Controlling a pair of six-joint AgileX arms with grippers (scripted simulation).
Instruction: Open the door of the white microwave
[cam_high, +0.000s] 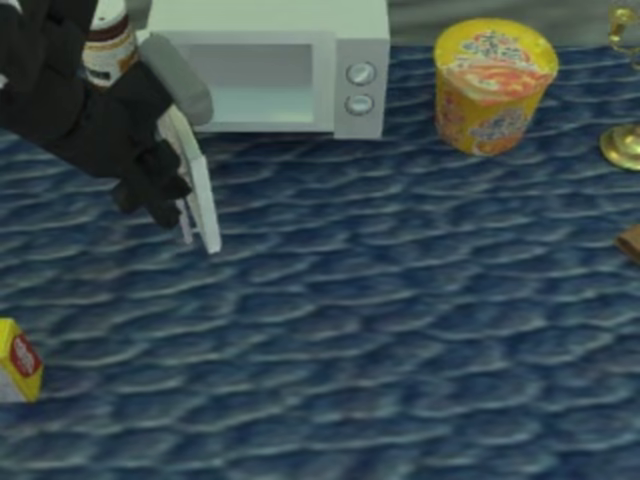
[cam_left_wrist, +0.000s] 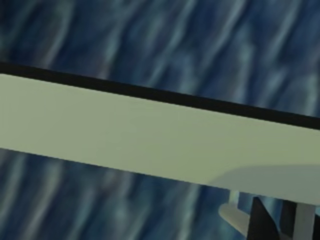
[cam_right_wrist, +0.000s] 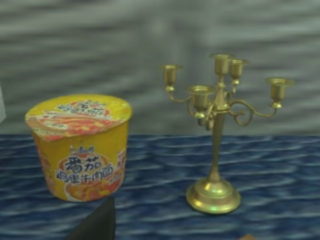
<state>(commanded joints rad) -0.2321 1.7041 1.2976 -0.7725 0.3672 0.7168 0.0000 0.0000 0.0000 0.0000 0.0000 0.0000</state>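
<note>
**Door swung wide, left gripper at its free edge**

Left gripper sits at the outer end of the door; whether its fingers are clamped on the panel or slightly apart, cannot tell. Left wrist view: door edge runs as a pale band across the blue cloth. Door stands open, angled out toward the near side from the left front corner of the white microwave, far left-centre of the table. Cavity exposed. Two knobs on the right front panel.

Right of the microwave: yellow noodle cup, then a brass candelabra at the far right. Yellow box at the near left edge. Bottle behind the left arm. Right arm is out of the top view.
</note>
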